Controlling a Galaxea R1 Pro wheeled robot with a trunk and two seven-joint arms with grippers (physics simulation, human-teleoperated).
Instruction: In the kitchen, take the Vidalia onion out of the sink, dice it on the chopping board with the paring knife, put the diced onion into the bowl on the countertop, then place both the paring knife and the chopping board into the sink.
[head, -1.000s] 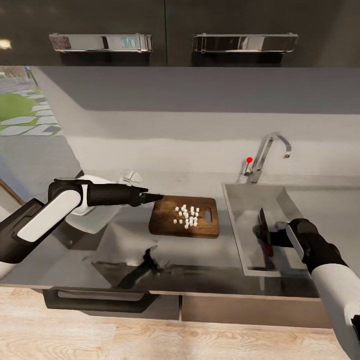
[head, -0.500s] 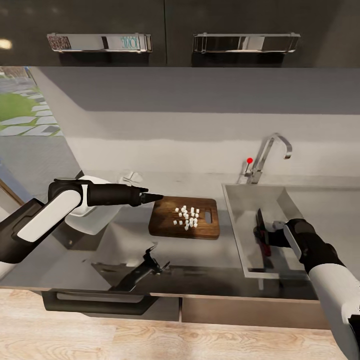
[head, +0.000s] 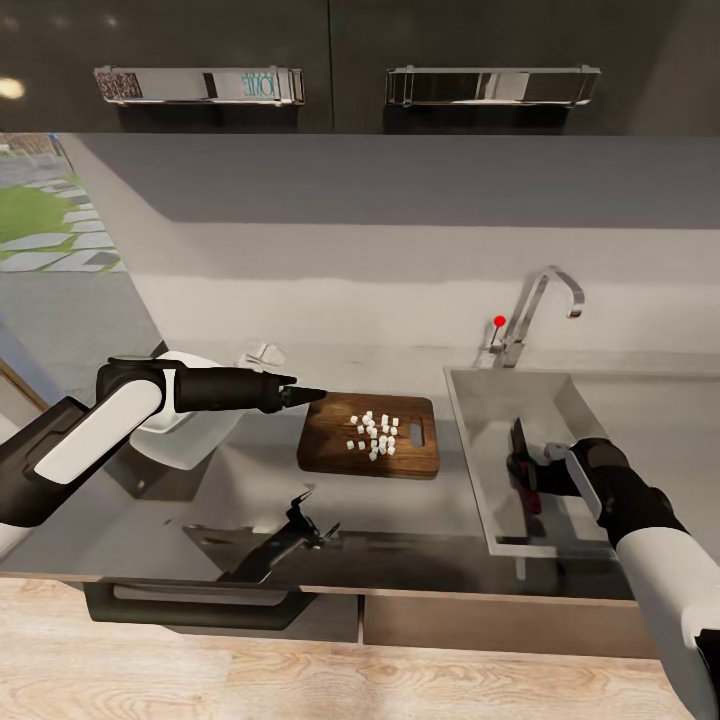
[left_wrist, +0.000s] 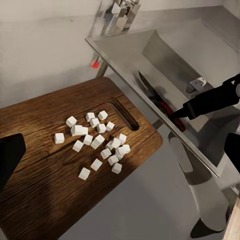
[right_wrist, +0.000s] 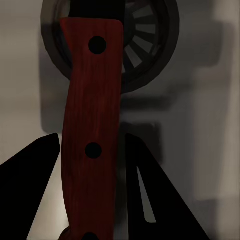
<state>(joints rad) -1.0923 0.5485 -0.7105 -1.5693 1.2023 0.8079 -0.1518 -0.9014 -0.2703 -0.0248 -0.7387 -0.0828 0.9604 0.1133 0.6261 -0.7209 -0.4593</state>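
- Over the sink (head: 480, 440), my right gripper (head: 530, 470) is at the paring knife (head: 522, 462) in the basin: fingers slightly open around the reddish handle, blade pointing toward the back wall.
- Right wrist view: handle (right_wrist: 90, 135) runs between my two dark fingers (right_wrist: 30, 195), with the drain grate right behind it. Knife looks low in the basin; can't tell if it touches the floor yet.
- My left gripper (head: 305, 396) hovers at the left edge of the chopping board (head: 335, 455). Fingers look pressed to a point in the head view, but I can't tell for sure. It holds nothing.
- Board sits on the countertop (head: 250, 480), just beside the sink, slot handle toward the sink.
- Diced onion (head: 374, 433) is in a loose pile of white cubes on the board, near the slot.
- Bowl (head: 190, 425) is behind my left forearm, on the far side of the board from the sink, mostly hidden.
- Status, my read: onion out and diced = done. Knife into sink = nearly done, gripper still to move clear.
- Left: dice into the bowl (none moved, as far as I can see), then board into the sink.
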